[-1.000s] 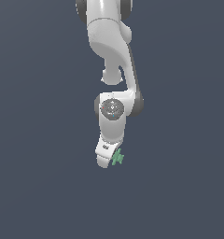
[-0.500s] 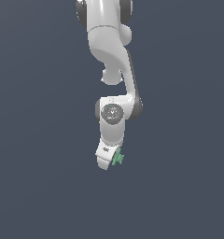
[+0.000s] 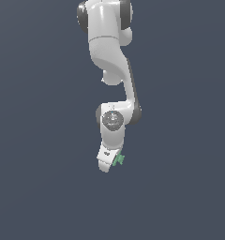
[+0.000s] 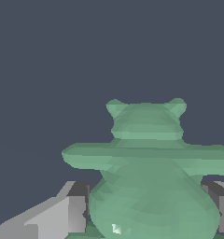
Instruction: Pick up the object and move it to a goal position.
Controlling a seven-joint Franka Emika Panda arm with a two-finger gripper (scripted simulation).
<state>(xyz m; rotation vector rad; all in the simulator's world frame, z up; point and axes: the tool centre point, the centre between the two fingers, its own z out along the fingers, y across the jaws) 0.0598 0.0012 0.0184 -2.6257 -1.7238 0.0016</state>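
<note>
The end effector [image 3: 109, 164] grips the object [image 4: 149, 177] (pale green, bear-like) between its fingers [image 4: 69, 212].

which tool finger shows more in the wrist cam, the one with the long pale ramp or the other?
The finger with the long pale ramp. The other finger is only a sliver at the frame edge, past the green object clamped between them.

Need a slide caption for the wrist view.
Pale-green object gripped between the end effector fingers, dark background behind.
</note>
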